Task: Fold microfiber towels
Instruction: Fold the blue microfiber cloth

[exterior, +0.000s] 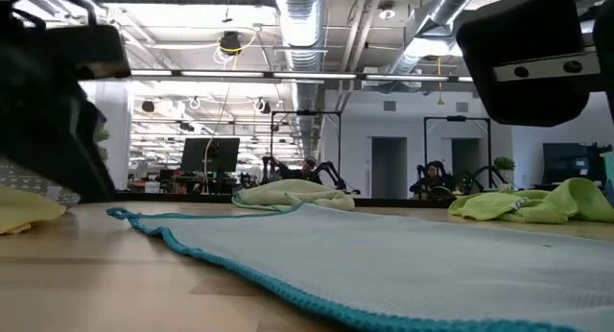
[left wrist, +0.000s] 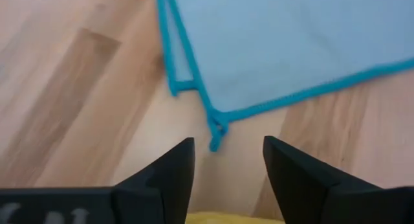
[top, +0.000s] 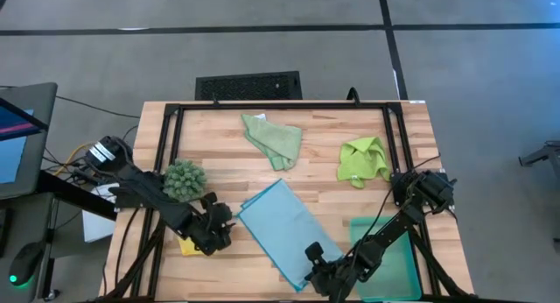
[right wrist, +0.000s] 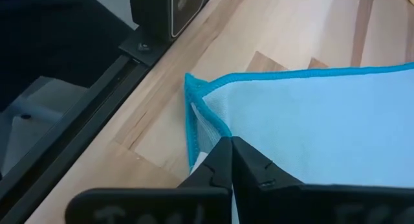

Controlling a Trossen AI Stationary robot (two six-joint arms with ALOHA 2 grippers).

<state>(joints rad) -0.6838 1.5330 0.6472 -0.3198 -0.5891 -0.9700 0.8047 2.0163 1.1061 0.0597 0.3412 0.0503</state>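
While your right gripper (right wrist: 231,160) pinches the light blue towel (top: 282,226) at its near corner, your left gripper (left wrist: 226,167) stands spread, empty, beside its left corner.

Two dark, near-black jointed arms, each built of blocky segments joined by rounded housings. The left arm (top: 149,193) carries a pale round cap at its base, with yellow and black cables trailing beside it. The right arm (top: 398,224) bears looping black cables. Each gripper ends in two matte black, wedge-shaped fingers (left wrist: 169,179).
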